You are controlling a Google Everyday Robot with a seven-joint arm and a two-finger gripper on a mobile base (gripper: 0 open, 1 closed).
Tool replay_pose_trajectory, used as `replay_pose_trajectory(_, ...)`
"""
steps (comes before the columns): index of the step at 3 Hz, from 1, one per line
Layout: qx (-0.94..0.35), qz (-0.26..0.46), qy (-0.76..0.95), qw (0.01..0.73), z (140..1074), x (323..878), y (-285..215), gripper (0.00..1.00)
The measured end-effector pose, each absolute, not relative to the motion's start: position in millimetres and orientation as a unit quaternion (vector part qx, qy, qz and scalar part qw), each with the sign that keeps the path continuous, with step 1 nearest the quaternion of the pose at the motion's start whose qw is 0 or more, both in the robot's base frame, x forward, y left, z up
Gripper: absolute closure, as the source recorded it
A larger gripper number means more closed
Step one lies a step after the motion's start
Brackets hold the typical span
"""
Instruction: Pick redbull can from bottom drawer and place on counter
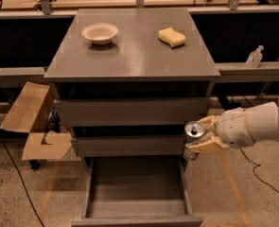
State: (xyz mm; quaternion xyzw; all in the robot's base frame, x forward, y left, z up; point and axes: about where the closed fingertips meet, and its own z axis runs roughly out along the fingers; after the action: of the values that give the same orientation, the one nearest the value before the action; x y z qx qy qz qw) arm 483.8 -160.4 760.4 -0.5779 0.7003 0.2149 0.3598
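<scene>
The redbull can has a shiny silver top and a dark body. My gripper is shut on it and holds it upright at the right front of the cabinet, level with the middle drawer. The bottom drawer is pulled open below and its grey inside holds nothing that I can see. The counter is the grey square top of the cabinet, well above the can. My white arm comes in from the right edge.
A white bowl and a yellow sponge lie on the counter's far half. A clear pump bottle stands on the ledge at right. An open cardboard box sits on the floor at left. Cables lie on the floor at right.
</scene>
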Motion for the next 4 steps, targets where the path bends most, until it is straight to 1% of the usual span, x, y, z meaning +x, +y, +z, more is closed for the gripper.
replay_pose_trajectory(2,-0.575,0.204,0.699,0.373,768,494,-160,1.00)
replay_pose_trajectory(3,-0.583,0.174,0.691,0.391,808,515,-162,1.00)
replay_pose_trajectory(4,-0.598,0.124,0.685,0.398,866,536,-166,1.00)
